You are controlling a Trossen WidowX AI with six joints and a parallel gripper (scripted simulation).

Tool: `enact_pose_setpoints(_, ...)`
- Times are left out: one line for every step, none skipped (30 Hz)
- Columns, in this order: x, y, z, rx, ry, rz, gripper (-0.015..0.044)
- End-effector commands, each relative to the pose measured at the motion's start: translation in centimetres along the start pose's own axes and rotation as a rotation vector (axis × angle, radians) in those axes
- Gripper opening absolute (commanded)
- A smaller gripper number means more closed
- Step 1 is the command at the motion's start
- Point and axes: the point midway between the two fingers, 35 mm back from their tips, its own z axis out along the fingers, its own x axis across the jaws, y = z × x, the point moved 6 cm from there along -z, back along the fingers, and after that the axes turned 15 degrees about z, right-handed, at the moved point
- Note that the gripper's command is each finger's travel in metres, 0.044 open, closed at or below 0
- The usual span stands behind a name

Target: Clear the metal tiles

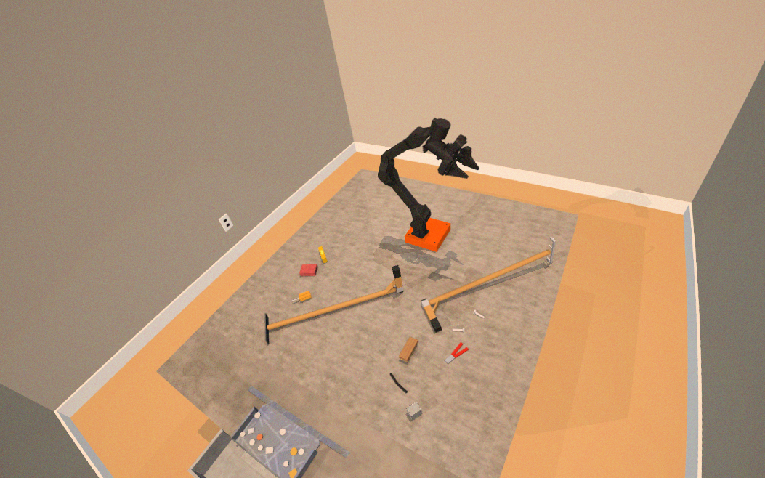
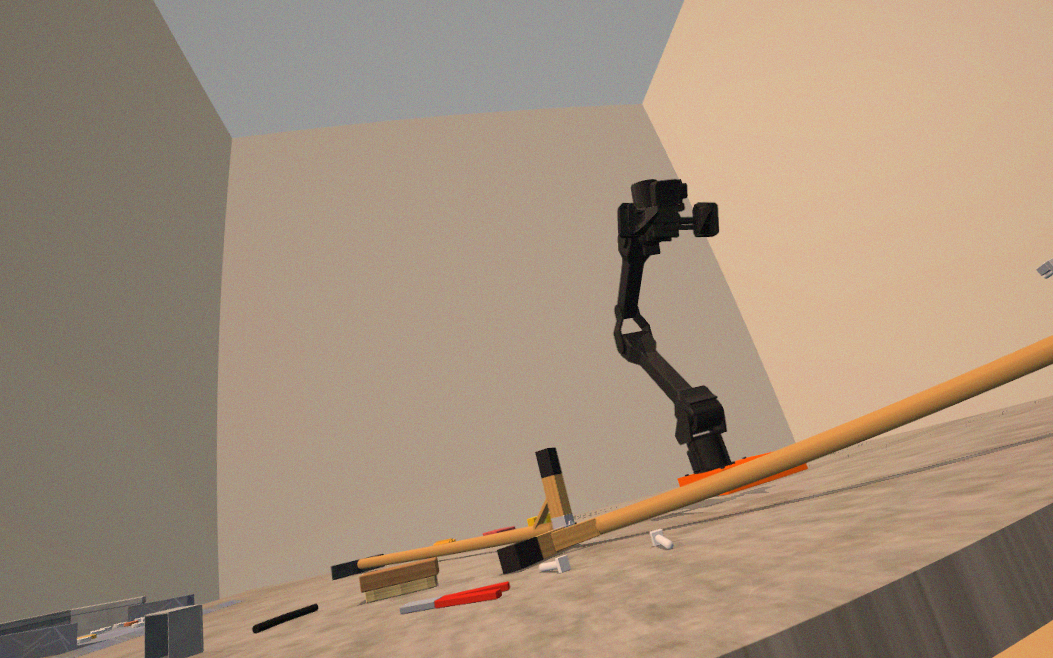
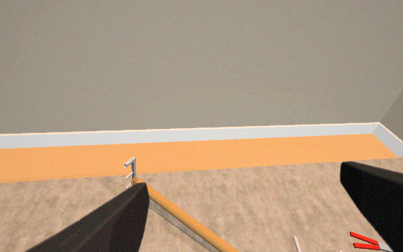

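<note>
My gripper (image 1: 472,172) (image 3: 242,181) is open and empty, high above the table on the toothed tool's side. A long wooden-handled scraper (image 1: 331,309) (image 2: 448,543) with a flat black blade lies left of centre, its black-tipped grip block near the arm. A similar long tool (image 1: 492,277) (image 2: 881,412) (image 3: 185,211) with a grey toothed head lies on the right. The blue-grey bench plate (image 1: 272,413) is at the bottom of the top view. Several small tiles lie on it, including an orange tile (image 1: 259,436) and a yellow tile (image 1: 293,452). The catch box (image 1: 214,454) adjoins it, partly cut off.
A brown block (image 1: 408,349) (image 2: 399,578), red-handled pliers (image 1: 462,352) (image 2: 473,596), black rod (image 1: 398,383) (image 2: 285,617) and grey block (image 1: 413,411) (image 2: 174,631) lie between tools and plate. Two white bolts lie beside the toothed tool. A red block (image 1: 308,269) and an orange-handled tool (image 1: 304,296) lie left.
</note>
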Motion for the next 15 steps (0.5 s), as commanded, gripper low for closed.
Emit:
enact_pose_setpoints(1.2, -0.6, 0.1, 0.051, 0.074, 0.026, 0.0440)
enact_pose_setpoints(1.5, -0.8, 0.1, 0.062, 0.089, 0.031, 0.0440)
enact_pose_setpoints(1.7, -0.9, 0.1, 0.073, 0.104, 0.036, 0.0440)
enact_pose_setpoints(2.0, -1.1, 0.1, 0.085, 0.119, 0.041, 0.0440)
enact_pose_setpoints(2.3, -1.2, 0.1, 0.096, 0.134, 0.046, 0.0440)
enact_pose_setpoints(2.5, -1.4, 0.1, 0.108, 0.148, 0.051, 0.0440)
enact_pose_setpoints(2.8, -1.5, 0.0, 0.120, 0.162, 0.055, 0.0440)
enact_pose_setpoints(3.0, -1.7, 0.0, 0.132, 0.176, 0.060, 0.0440)
enact_pose_setpoints(3.3, -1.8, 0.0, 0.144, 0.190, 0.065, 0.0440)
enact_pose_setpoints(3.5, -2.0, -0.1, 0.157, 0.204, 0.069, 0.0440)
enact_pose_setpoints(3.7, -2.1, -0.1, 0.170, 0.217, 0.073, 0.0440)
enact_pose_setpoints(4.0, -2.3, -0.1, 0.180, 0.228, 0.077, 0.0440)
enact_pose_setpoints(4.1, -2.3, -0.2, 0.187, 0.235, 0.079, 0.0440)
enact_pose_setpoints(4.1, -2.4, -0.2, 0.189, 0.237, 0.080, 0.0440)
enact_pose_setpoints(4.1, -2.4, -0.2, 0.189, 0.237, 0.080, 0.0440)
